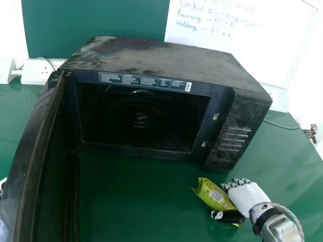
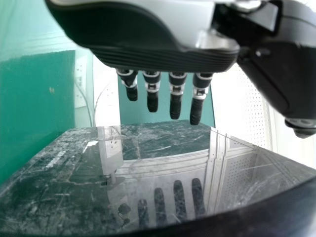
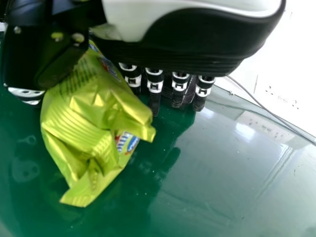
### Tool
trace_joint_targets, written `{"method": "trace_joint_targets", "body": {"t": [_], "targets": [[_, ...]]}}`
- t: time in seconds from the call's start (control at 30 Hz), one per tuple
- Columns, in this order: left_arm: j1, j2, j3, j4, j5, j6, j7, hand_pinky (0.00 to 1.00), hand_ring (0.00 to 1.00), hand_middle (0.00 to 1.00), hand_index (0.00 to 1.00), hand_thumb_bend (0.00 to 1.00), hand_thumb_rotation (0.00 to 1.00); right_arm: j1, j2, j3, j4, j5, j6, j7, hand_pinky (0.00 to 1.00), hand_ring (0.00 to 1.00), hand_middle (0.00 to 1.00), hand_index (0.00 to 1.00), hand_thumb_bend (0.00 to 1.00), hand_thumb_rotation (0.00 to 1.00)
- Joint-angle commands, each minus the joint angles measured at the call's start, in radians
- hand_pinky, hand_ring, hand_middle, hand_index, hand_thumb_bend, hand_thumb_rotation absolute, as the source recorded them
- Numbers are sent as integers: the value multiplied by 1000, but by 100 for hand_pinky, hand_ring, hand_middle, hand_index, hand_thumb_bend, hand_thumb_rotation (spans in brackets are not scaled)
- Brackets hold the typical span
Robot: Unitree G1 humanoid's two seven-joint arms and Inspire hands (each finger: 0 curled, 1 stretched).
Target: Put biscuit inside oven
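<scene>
Head view shows biscuit packet (image 1: 205,188) bearing a barcode (image 1: 217,196).

Green table (image 1: 131,201), written-on whiteboard (image 1: 267,45), white socket (image 1: 38,71) at left, thin cable (image 1: 282,126) at right

At one o'clock in the head view, the whiteboard (image 1: 252,43) bears handwritten "Locked", "Running" and "Walking → R1 + X".
</scene>
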Motion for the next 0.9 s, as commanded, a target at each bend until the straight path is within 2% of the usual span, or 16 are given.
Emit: {"method": "trace_joint_targets", "body": {"t": [0.0,0.17,0.23,0.27,0.3,0.37,0.4,0.43,0.47,0.53,0.57,0.63,0.87], "targets": [[3,6,6,-6,-4,-7,-4,100,82,86,79,100,92,19,15,27,31,-11,5,15,98,94,97,99,79,91],[-17,-1,16,18,21,-41,-5,100,81,86,79,100,92,6,25,42,63,-5,4,-2,96,93,96,99,75,86],[-31,-15,21,34,47,-56,12,100,81,85,79,100,92,3,25,43,74,2,-3,-13,89,89,92,97,75,79],[-27,-17,12,29,34,-39,19,100,80,85,78,100,91,2,25,43,79,9,-5,-17,85,86,90,95,77,74],[-16,-13,-5,15,-1,-8,23,100,81,85,78,100,91,0,25,44,83,14,-5,-19,82,85,89,94,79,65],[13,-5,-45,-30,-76,46,23,100,81,85,79,100,91,-4,25,48,89,15,-1,-19,69,81,86,87,75,32],[18,-6,-58,-46,-98,55,20,100,81,85,79,100,91,-5,25,50,91,15,-1,-21,60,74,80,79,71,16],[20,-13,-67,-62,-107,61,25,100,81,86,79,100,91,-6,24,51,92,14,-2,-23,47,55,67,66,68,7],[25,-27,-64,-81,-86,73,47,100,81,86,79,100,91,-6,24,52,91,14,-2,-24,36,37,49,53,66,3],[24,-50,-50,-104,-38,87,88,100,81,86,79,100,91,-6,23,51,87,19,-1,-22,15,11,16,28,56,1],[24,-57,-50,-114,-32,99,105,100,81,86,79,100,91,-5,22,50,85,21,-2,-21,11,6,9,37,53,2],[38,-65,-52,-139,-25,128,134,100,81,86,78,100,92,-5,22,49,84,24,-3,-24,7,1,4,45,50,3],[54,-68,-50,-165,-20,152,150,100,81,86,80,100,92,1,19,45,83,38,-11,-43,3,0,0,48,49,3]]}}
